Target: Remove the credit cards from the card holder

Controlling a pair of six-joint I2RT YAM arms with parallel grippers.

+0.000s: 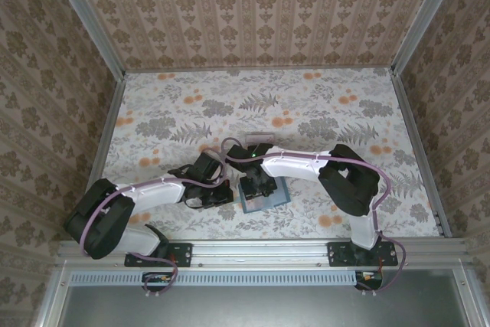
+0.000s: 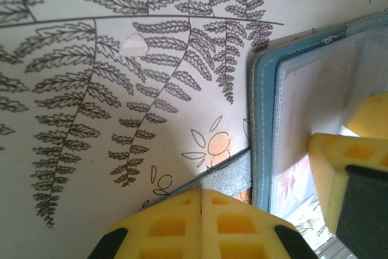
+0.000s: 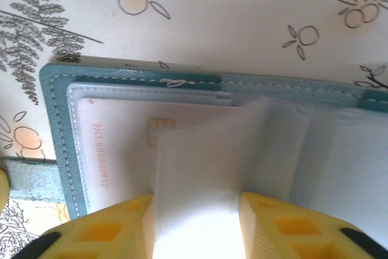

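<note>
- Card holder (image 3: 56, 125): one. A folding wallet, teal outside with pale stitching along the border, lying open and flat on the table (image 1: 344, 112). It sits near the front edge, between the two arms. The inside is lined with frosted clear pockets.
- Side tab (image 2: 225, 181): one, grey-teal and felt-like. It juts from the holder's long edge onto the fern-printed cloth.
- Credit card (image 3: 121, 150): one can be counted. It is pale pink, with a small chip and a printed number line beginning "NO", and is lodged flat behind the outermost clear pocket. Any cards behind the other pockets are too blurred to count.
- Clear pocket leaf (image 3: 267, 131): one, raised off the open holder toward the right wrist camera. It is translucent white and narrows toward the fingers.
- Left gripper (image 2: 201, 201): one. Its yellow pads are clenched together with no gap, and the tips rest at the side tab, just beside the holder's edge.
- Right gripper (image 3: 197, 203): one, directly above the open holder. The jaws are part-spread and closing around the clear pocket leaf, which fills the gap between the pads.
- Small clear tray (image 1: 256, 142): one, on the table just beyond the holder.
</note>
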